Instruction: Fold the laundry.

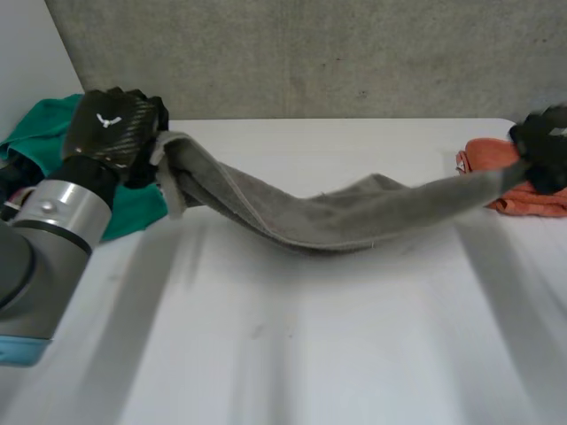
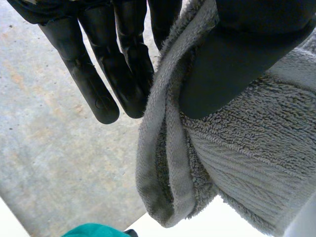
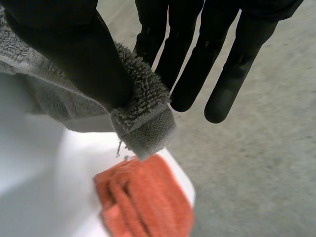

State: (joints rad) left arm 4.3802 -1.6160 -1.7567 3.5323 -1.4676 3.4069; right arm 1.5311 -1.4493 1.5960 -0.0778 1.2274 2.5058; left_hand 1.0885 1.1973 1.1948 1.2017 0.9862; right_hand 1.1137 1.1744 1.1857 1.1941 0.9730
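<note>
I see the grey towel (image 1: 337, 212) stretched, sagging, between both hands. The wrist views add the grips: left hand (image 2: 247, 49) pinches a folded edge under its thumb, right hand (image 3: 74, 49) pinches a corner likewise; orange cloth (image 3: 148, 197) lies beneath that hand

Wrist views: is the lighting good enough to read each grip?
Right wrist view: the right hand is near-black, but the evenly lit grey towel corner shows pinched under its thumb. Left wrist view: likewise, left hand pinning the towel's edge.
</note>
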